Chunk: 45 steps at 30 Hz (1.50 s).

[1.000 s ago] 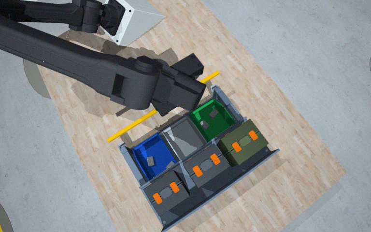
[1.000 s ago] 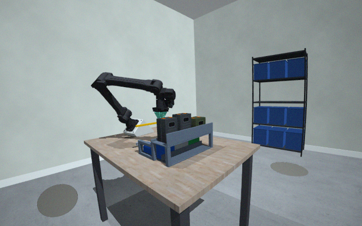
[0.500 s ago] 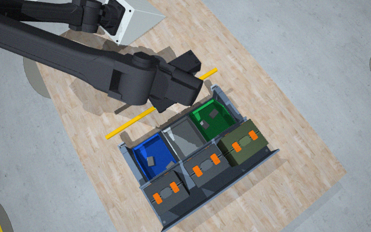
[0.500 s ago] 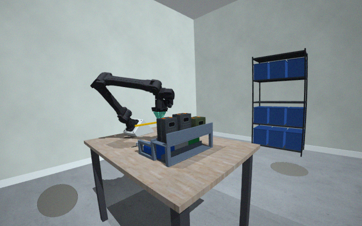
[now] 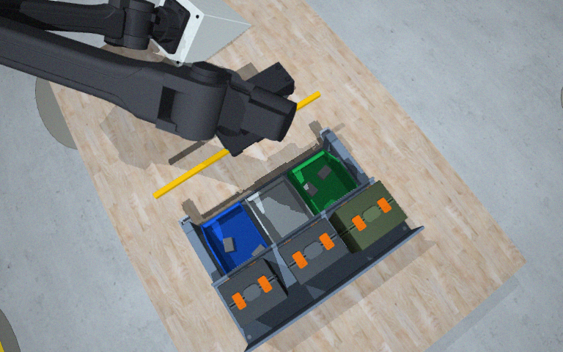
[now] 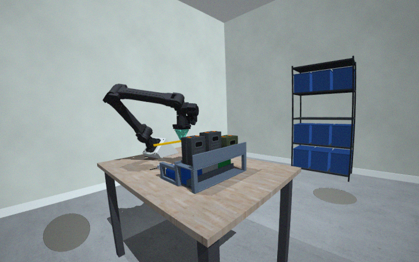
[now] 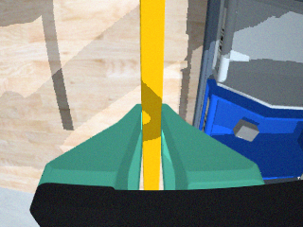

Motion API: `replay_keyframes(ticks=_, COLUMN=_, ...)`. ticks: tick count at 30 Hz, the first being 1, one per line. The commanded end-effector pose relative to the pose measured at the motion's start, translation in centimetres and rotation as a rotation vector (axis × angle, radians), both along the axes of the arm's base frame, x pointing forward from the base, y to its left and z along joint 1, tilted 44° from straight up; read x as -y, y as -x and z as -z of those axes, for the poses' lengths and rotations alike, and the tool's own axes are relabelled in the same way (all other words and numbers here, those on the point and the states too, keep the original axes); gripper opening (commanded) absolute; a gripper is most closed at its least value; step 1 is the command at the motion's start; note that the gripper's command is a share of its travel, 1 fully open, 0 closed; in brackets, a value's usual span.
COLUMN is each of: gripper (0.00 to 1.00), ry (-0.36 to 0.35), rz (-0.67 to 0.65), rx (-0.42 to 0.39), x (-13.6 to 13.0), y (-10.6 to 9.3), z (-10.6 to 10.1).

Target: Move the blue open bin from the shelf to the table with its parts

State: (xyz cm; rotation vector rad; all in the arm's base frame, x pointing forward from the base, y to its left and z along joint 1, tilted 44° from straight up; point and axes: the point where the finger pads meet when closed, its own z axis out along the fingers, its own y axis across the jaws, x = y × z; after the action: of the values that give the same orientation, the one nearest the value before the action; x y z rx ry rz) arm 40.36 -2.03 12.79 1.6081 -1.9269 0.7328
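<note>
The blue open bin [image 5: 234, 238] [image 7: 272, 146] sits in the left bay of the grey-blue shelf [image 5: 332, 286] [image 6: 216, 157], with two small grey parts [image 5: 228, 244] [image 7: 246, 130] in it. My gripper [image 7: 151, 113] [image 6: 181, 133] is shut on a long yellow rod [image 5: 188, 176] [image 6: 166, 143] [image 7: 151, 38]. It holds the rod level above the table, beside the shelf's bin side and apart from it. In the overhead view the wrist hides the fingers.
A grey open bin [image 5: 280, 209] and a green open bin [image 5: 323, 180] fill the other lower bays. Two dark cases [image 5: 251, 292] [image 5: 313, 251] and an olive case [image 5: 369, 215] stand on the upper tier. The arm's white base [image 5: 207, 24] is at the table's far end. A tall rack [image 6: 322, 117] stands by the wall.
</note>
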Motion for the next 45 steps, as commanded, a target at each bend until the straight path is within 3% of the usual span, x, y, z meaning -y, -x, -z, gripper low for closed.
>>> replay_keyframes(ticks=1, gripper=0.0, ry=-0.013, rz=-0.023, rx=0.063, x=-1.9, y=0.2, z=-1.5)
replay_keyframes(ticks=5, gripper=0.0, ry=-0.013, rz=-0.023, rx=0.063, x=-2.0, y=0.8, z=-1.4)
replay_keyframes(ticks=6, gripper=0.0, ry=-0.025, rz=-0.024, rx=0.109, x=-2.5, y=-0.6, z=-2.8)
replay_keyframes(ticks=7, gripper=0.0, ry=-0.011, rz=-0.024, rx=0.062, x=-2.0, y=1.4, z=-1.3)
replay_keyframes(ticks=20, gripper=0.0, ry=-0.01, rz=-0.021, rx=0.048, x=-2.5, y=6.2, z=-0.7)
replay_keyframes(ticks=22, gripper=0.0, ry=-0.01, rz=-0.021, rx=0.048, x=-2.5, y=6.2, z=-0.7)
replay_keyframes(ticks=23, gripper=0.0, ry=-0.024, rz=-0.022, rx=0.095, x=-3.1, y=4.9, z=-2.1)
replay_keyframes(ticks=24, gripper=0.0, ry=-0.008, rz=-0.022, rx=0.049, x=-2.5, y=6.9, z=-0.7)
replay_keyframes(ticks=26, gripper=0.0, ry=-0.01, rz=-0.021, rx=0.048, x=-2.6, y=7.7, z=-0.5)
replay_keyframes(ticks=37, gripper=0.0, ry=-0.011, rz=-0.02, rx=0.048, x=-3.1, y=11.3, z=-0.1)
replay_keyframes(ticks=39, gripper=0.0, ry=-0.011, rz=-0.02, rx=0.048, x=-3.1, y=11.3, z=-0.1)
replay_keyframes(ticks=40, gripper=0.0, ry=-0.027, rz=-0.02, rx=0.093, x=-3.8, y=10.0, z=-1.3)
replay_keyframes(ticks=42, gripper=0.0, ry=-0.009, rz=-0.019, rx=0.046, x=-3.2, y=12.3, z=0.1)
replay_keyframes(ticks=45, gripper=0.0, ry=-0.01, rz=-0.019, rx=0.046, x=-3.2, y=13.1, z=0.2)
